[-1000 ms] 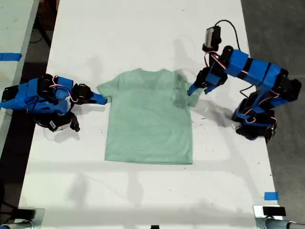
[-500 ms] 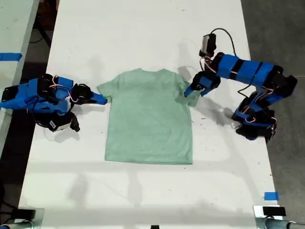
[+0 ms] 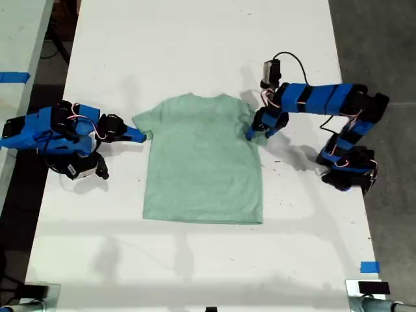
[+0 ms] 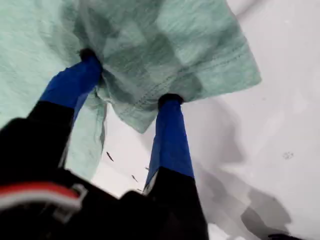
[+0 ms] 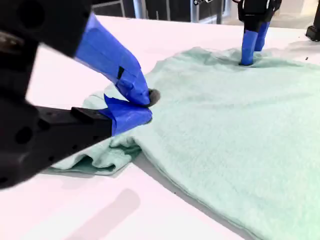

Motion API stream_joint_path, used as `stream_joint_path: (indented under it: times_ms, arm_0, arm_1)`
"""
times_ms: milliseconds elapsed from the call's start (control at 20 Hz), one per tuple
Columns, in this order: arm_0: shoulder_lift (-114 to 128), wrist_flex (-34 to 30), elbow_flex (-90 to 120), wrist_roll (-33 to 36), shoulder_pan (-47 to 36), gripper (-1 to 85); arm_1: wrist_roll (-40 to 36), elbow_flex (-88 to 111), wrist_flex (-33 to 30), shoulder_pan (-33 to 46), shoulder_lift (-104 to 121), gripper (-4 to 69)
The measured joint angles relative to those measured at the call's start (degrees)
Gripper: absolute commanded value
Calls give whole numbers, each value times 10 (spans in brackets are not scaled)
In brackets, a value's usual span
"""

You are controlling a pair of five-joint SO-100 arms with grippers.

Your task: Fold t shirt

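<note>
- Nearest in the exterior view, the hem of the t shirt (image 3: pixel 203 159) lies flat and smooth on the white tabletop (image 3: pixel 195 260). The pale mint shirt is spread face up in the middle, neck pointing away, so both sleeves stick out towards the arms.
- At the exterior view's left, my second claw (image 5: pixel 142 104) is closed beside the edge of the sleeve, a little above the tabletop. Its fingertips (image 5: pixel 131 115) meet with nothing pinched between them.
- At the exterior view's right, my first claw (image 4: pixel 131 82) sits at the other sleeve. Its two blue fingers (image 4: pixel 171 135) stand apart with their tips buried in rumpled cloth; whether the sleeve is truly gripped cannot be told.
- Judging from this, the sleeve fold is the step in hand, and the body is not yet folded.
- Farther off, the tabletop beyond the collar shows only bare white surface.
</note>
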Motion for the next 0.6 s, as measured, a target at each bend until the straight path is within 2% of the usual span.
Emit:
stream_joint_path:
  times_ms: [150, 250, 600]
  arm_0:
    - [0, 0, 0, 0, 0, -1]
    - [0, 0, 0, 0, 0, -1]
    - [0, 0, 0, 0, 0, -1]
  arm_1:
    - [1, -8, -4, -5, -7, 10]
    - [1, -24, 21, -6, -8, 10]
    - [-11, -280, 222, -28, -28, 10]
